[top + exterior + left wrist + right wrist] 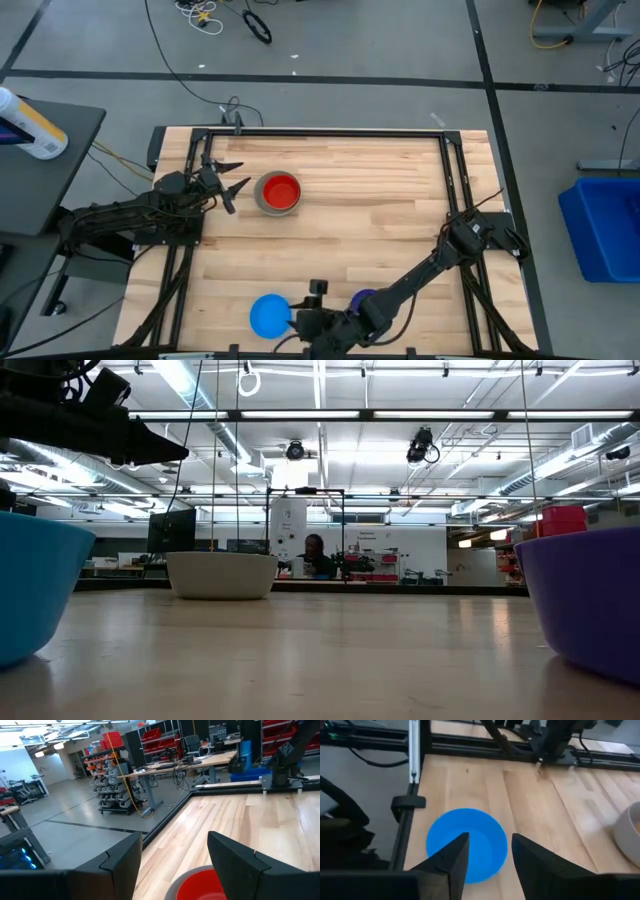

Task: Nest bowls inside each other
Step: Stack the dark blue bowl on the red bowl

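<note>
A red bowl (pixel 281 190) sits nested in the grey bowl (pixel 262 196) at the table's far left; the grey bowl (pixel 222 574) stands on its base. My left gripper (pixel 238 180) waits open just left of it, level, touching nothing; the red bowl (pixel 200 885) shows beyond its fingers. The bright light blue bowl (pixel 268 315) stands upright at the near edge. My right gripper (pixel 490 840) is open, slanting down toward that bowl (pixel 467 845) from its right side, not touching it. The dark blue bowl (pixel 362 298) stands beside it, partly under my right arm.
Black frame rails (pixel 190 200) run along the table's left, right and far edges. Bare wood (pixel 380 200) lies open across the middle. Off the table are a blue bin (pixel 605 225) on the right and a white bottle (pixel 30 125) on the left. A person sits far back (pixel 315 555).
</note>
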Controlling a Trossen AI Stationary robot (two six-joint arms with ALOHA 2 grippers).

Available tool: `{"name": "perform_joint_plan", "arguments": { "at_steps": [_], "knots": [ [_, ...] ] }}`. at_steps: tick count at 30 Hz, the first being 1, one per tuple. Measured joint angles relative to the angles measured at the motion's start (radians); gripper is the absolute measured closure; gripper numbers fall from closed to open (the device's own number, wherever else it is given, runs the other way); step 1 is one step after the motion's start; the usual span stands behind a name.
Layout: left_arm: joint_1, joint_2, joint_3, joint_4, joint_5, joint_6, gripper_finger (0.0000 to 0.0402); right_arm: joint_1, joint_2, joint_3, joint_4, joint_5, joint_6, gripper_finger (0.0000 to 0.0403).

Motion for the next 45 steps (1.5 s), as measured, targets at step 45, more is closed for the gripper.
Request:
{"name": "perform_joint_plan", "arguments": {
  "at_steps": [45],
  "knots": [
    [0.0,0.0,0.0,-0.051,-0.002,-0.014,0.0169,-0.037,-0.752,-1.706,1.681,-0.178,-0.194,0.024]
  ]
}}
